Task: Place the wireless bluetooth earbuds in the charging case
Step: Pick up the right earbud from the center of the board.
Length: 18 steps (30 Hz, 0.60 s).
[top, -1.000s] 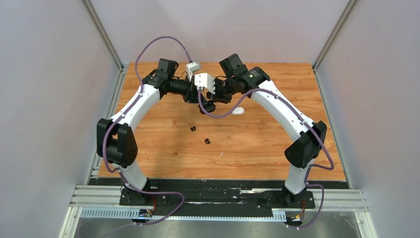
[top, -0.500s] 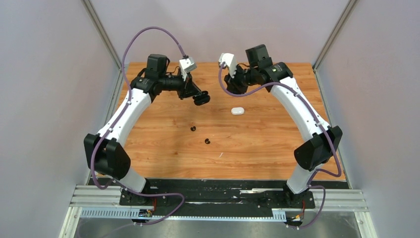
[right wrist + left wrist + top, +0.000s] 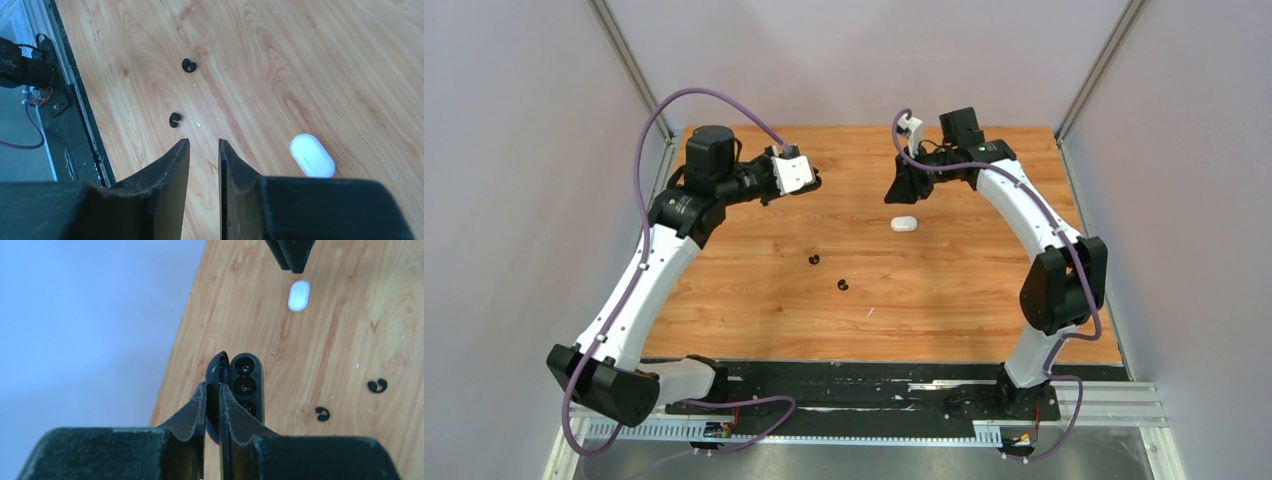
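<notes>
Black charging case [image 3: 245, 377]: glossy, pill-shaped, hinged open, held above the table with its long axis running out along the fingers. Its lid is pinched in the left gripper [image 3: 212, 386].
Farther black earbud [image 3: 814, 260], nearer black earbud [image 3: 842, 285]: curled beans, loose mid-table on the grained wooden table [image 3: 984, 300].
White case [image 3: 904, 224]: smooth pill, lying crosswise.
Right gripper [image 3: 203, 142]: narrowly parted, empty.

On the table [image 3: 984, 300], the left earbud [image 3: 814, 260] lies near the middle, the right earbud [image 3: 842, 285] lies nearer and just beside it, a closed charging case [image 3: 904, 224] lies farther back to their right near the right gripper [image 3: 907, 192], and the open charging case [image 3: 245, 380] sits pinched in the left gripper [image 3: 212, 387] over the back of the table, just left of the middle.
</notes>
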Each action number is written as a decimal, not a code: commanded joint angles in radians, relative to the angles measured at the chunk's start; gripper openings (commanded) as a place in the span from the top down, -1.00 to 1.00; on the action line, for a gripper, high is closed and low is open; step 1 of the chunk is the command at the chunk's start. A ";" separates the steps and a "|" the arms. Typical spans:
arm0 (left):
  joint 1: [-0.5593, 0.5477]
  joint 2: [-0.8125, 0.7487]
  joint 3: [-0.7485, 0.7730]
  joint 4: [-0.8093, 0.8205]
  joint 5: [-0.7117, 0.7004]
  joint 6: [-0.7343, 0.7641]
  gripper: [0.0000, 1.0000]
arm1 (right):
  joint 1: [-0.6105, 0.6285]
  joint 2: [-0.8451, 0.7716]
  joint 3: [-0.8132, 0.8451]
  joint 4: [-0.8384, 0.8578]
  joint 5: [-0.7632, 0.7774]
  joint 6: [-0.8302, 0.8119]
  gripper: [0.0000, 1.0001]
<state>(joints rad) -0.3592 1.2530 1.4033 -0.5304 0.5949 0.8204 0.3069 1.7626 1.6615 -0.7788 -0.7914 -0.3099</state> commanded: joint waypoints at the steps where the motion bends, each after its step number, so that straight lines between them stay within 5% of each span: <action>1: 0.012 -0.029 -0.097 0.027 -0.102 0.087 1.00 | 0.050 0.043 -0.022 0.073 -0.010 -0.018 0.46; 13: 0.014 -0.116 -0.212 0.084 -0.158 -0.263 1.00 | 0.186 0.099 -0.109 -0.013 -0.010 -0.320 0.53; 18: 0.016 -0.164 -0.231 0.066 -0.234 -0.296 1.00 | 0.254 0.124 -0.094 0.008 0.032 -0.211 0.73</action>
<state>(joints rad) -0.3496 1.1439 1.1740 -0.4908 0.4225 0.6018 0.5125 1.8763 1.5566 -0.7849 -0.7803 -0.5297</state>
